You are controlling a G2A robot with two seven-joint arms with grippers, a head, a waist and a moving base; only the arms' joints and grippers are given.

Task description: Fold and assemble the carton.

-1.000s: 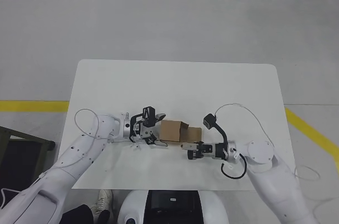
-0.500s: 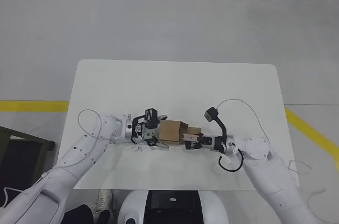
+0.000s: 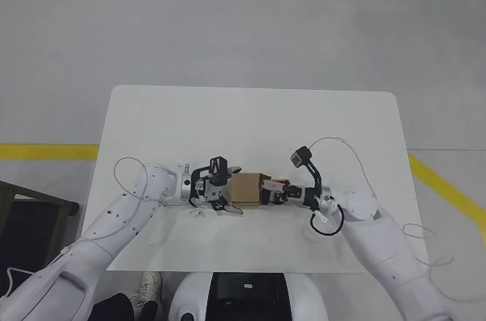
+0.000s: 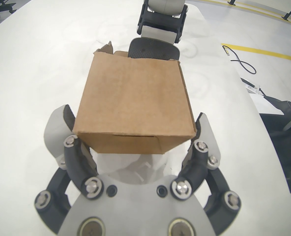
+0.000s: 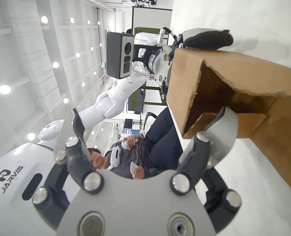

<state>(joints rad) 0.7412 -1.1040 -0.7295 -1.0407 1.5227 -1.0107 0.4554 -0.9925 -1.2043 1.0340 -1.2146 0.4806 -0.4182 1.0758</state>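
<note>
One carton (image 3: 244, 188) lies on the counter (image 3: 307, 120); the left end effector (image 3: 223, 193) has it between its open fingers, and the right end effector (image 3: 273, 194) is open.

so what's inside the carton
The open end of the carton shows bare brown walls, with one of the fingers of the right gripper inside. Nothing else shows, but the far end is dark and partly covered by that finger.

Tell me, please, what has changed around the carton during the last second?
The right gripper moved up to the carton and pushed into its open end, which is now partly hidden. The gripper is open, with one finger inside. The left gripper stayed open around the other end, and the carton kept its place.
</note>
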